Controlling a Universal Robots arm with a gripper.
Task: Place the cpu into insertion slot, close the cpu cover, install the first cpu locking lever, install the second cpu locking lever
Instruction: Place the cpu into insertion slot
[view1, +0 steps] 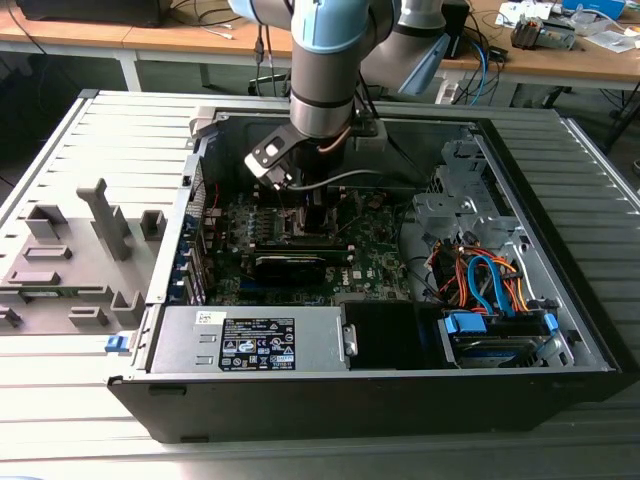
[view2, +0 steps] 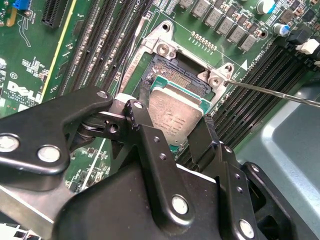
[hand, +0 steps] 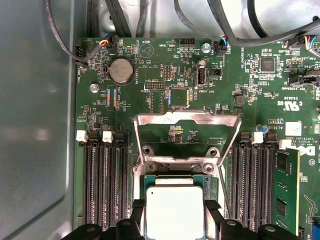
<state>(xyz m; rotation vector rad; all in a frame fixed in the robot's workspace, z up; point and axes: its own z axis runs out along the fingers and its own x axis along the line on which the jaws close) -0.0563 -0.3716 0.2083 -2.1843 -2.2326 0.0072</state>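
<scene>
The tool (view2: 176, 107) grips the cpu (hand: 174, 210) by two opposite edges, its fingers drawn in narrow against the chip. The chip sits just over the insertion slot (view2: 167, 67), whose contacts show beyond it. Farther on, the cpu cover (hand: 186, 119) stands open over the green motherboard (hand: 150, 65).
</scene>
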